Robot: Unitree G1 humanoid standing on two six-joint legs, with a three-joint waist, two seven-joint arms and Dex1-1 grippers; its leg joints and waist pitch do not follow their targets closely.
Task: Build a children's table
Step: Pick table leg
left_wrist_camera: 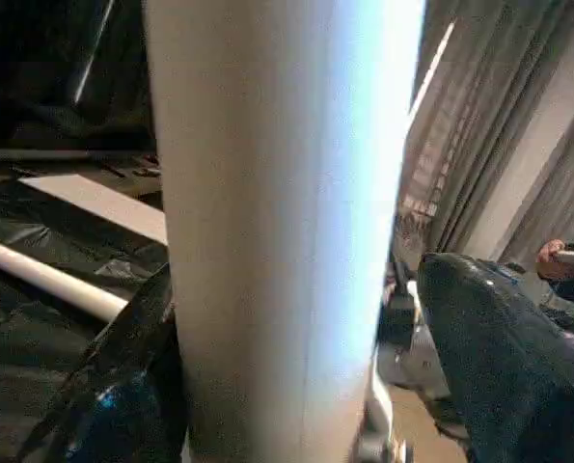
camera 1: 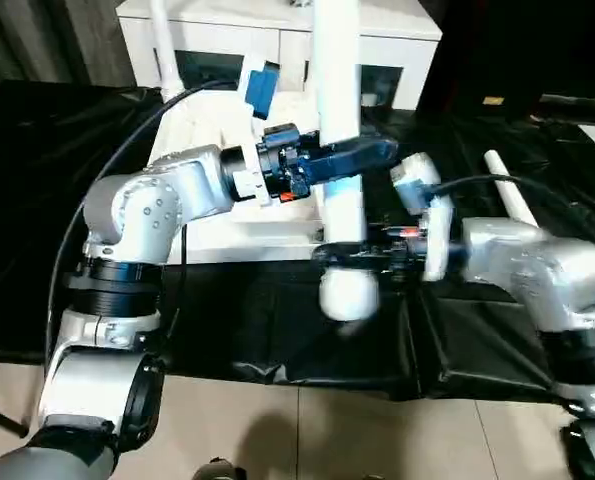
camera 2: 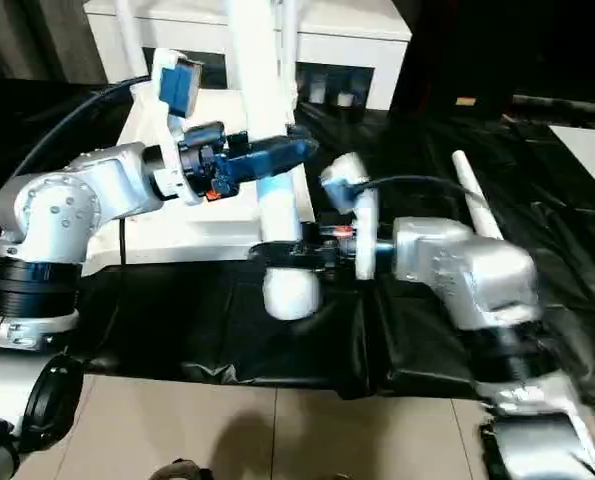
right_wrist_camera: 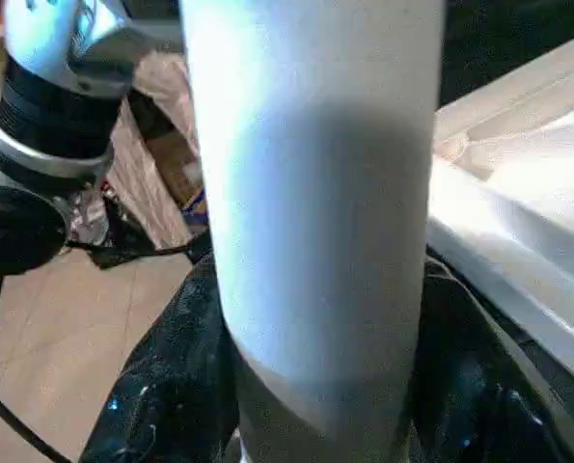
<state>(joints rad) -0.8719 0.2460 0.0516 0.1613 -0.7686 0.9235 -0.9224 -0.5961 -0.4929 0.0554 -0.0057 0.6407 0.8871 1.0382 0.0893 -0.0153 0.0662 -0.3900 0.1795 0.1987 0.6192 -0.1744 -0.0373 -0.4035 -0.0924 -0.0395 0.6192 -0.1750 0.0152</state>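
Gripping the upright white table leg [camera 1: 339,120] mid-frame, right gripper [camera 1: 349,254] is clamped low on it; left gripper [camera 1: 362,157] sits higher, fingers spread around it.

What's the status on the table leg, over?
Both grippers around the upright leg: left gripper higher, right gripper lower. Tabletop behind. Spare leg on black sheet. Nothing blocking.

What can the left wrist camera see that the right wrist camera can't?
Left wrist view: a spare leg lying on the black sheet, and grey curtains. Right wrist view: the tabletop, the floor and the robot's left arm. Both: the upright leg between that arm's two black fingers.
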